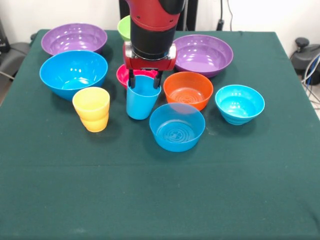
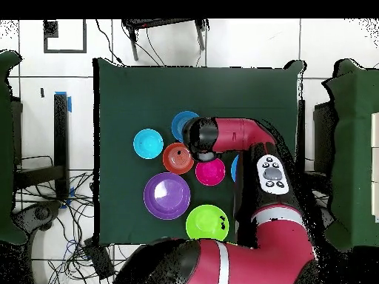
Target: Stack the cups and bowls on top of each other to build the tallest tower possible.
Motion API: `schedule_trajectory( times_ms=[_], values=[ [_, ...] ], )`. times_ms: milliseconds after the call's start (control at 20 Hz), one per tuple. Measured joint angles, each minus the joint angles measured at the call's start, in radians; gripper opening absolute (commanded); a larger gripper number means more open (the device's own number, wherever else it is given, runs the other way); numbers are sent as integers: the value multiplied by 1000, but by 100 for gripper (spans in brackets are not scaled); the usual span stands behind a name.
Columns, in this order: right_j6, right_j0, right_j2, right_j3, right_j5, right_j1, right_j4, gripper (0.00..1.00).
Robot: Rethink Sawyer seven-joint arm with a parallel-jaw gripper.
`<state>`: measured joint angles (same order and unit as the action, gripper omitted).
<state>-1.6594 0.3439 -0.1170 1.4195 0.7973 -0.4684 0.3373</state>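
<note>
The sky-blue cup (image 1: 142, 102) stands upright mid-table. My gripper (image 1: 144, 83) hangs straight over it, open, with one dark finger (image 1: 132, 80) at the left of the cup's far rim and the other at the right; the cup rests on the cloth. The pale yellow cup (image 1: 91, 108) stands to its left. Around them sit separate bowls: pink-red (image 1: 123, 75), orange (image 1: 188, 89), blue (image 1: 177, 126), blue (image 1: 240, 103), large blue (image 1: 73, 72), purple (image 1: 74, 38), purple (image 1: 202, 54), lime green (image 1: 123, 27). Nothing is stacked. In the overhead view the arm (image 2: 237, 137) hides both cups.
The green cloth table (image 1: 160, 200) has its bare part at the front. Overhead, the orange bowl (image 2: 178, 157), a blue bowl (image 2: 148, 143), the pink-red bowl (image 2: 210, 171), a purple bowl (image 2: 166, 195) and the lime bowl (image 2: 207, 222) show beside the arm.
</note>
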Motion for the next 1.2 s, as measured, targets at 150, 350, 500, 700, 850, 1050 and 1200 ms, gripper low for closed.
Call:
schedule_trajectory(
  times_ms=[150, 350, 500, 700, 850, 1050, 1200],
  values=[
    [0, -1, -1, 0, 0, 0, 0, 100],
    [0, -1, -1, 0, 0, 0, 0, 100],
    [0, -1, -1, 0, 0, -2, 7, 100],
    [0, -1, -1, 0, 0, -6, 24, 100],
    [0, -1, -2, 0, 0, -8, 35, 100],
    [0, -1, -3, 0, 0, -10, 47, 100],
    [0, -1, -4, -1, 0, -10, 53, 100]
  ],
)
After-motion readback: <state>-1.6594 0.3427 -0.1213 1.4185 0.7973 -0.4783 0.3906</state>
